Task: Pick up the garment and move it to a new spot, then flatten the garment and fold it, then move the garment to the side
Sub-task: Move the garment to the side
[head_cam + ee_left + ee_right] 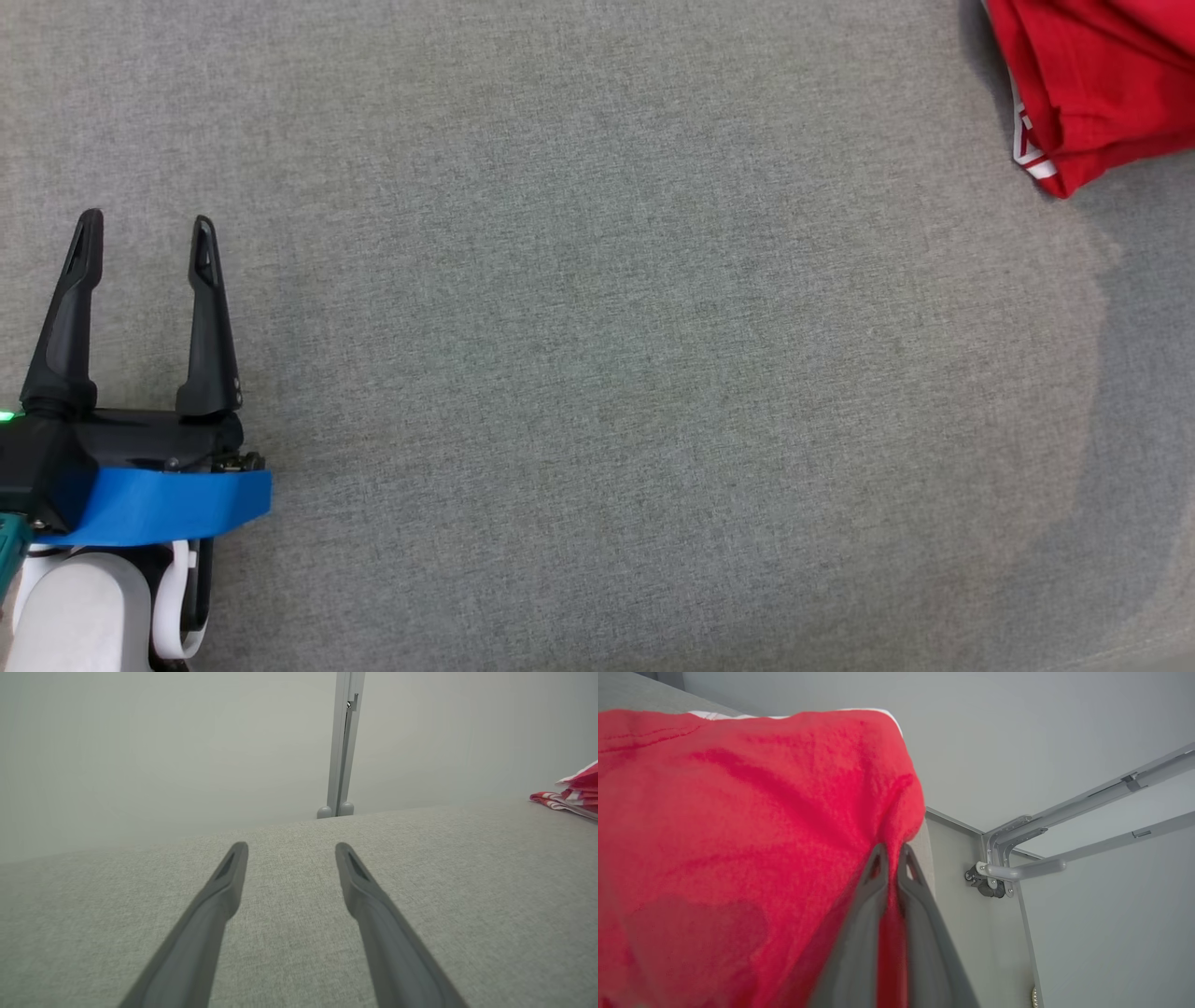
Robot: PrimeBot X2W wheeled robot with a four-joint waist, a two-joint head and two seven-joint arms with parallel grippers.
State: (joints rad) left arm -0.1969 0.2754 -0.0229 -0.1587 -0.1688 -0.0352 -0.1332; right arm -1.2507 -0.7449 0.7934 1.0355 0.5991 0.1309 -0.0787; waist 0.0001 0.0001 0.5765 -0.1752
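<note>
Left gripper (pixel 147 220): at the lower left of the head view, fingers spread apart and pointing up the frame, over the grey cloth surface (pixel 597 373). The fingertips do not touch the surface. A band of blue tape (pixel 159 504) wraps the wrist behind the gripper body.

Right gripper (pixel 893 849): in the right wrist view its two fingers are drawn together and clamped on a fold of the red garment (pixel 738 835), which spreads up and to the left of the fingers. A grey metal frame (pixel 1017 868) stands beyond it.

Garment: in the head view it lies bunched at the top right corner, cut off by the frame edge, with white trim (pixel 1027 149) on its lower left edge. It is well apart from the left gripper. The left wrist view shows it at the far right edge.
</note>
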